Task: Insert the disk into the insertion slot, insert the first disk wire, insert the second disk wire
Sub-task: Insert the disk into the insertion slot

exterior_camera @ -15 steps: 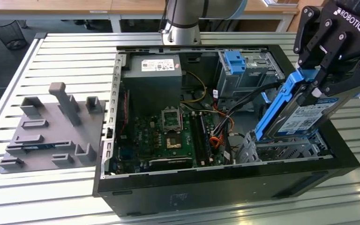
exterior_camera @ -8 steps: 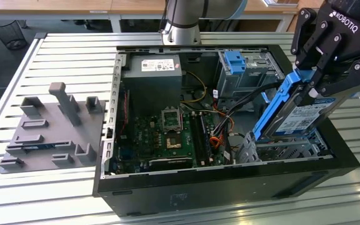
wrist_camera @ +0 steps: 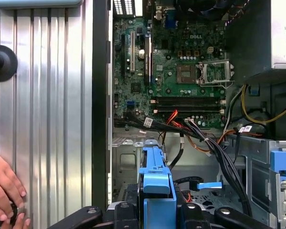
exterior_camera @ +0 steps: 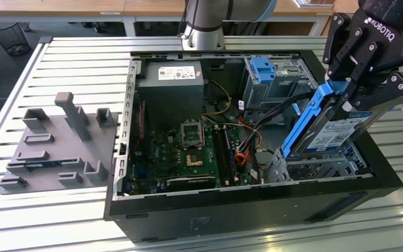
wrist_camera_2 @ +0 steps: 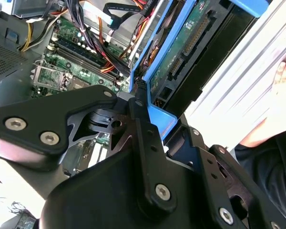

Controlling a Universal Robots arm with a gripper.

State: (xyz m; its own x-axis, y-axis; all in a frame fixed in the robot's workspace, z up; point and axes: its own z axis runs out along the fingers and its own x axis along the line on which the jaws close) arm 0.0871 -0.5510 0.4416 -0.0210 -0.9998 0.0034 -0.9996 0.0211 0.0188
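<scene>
Soft, even light is filling the exterior view: table slats are glaring pale, the disk label is catching light, the case interior is sitting in shadow. In the second wrist view the table is blowing out white.

Open black computer case lies on side on slatted metal table. Inside: green motherboard with CPU socket; grey power supply at far end; tall grey cage bearing blue clip beside it. Orange and black cables bunch near board edge. Grey fixture plate with upright pegs just beside case, on exterior view's left. Mesh bin on floor beyond table.
</scene>
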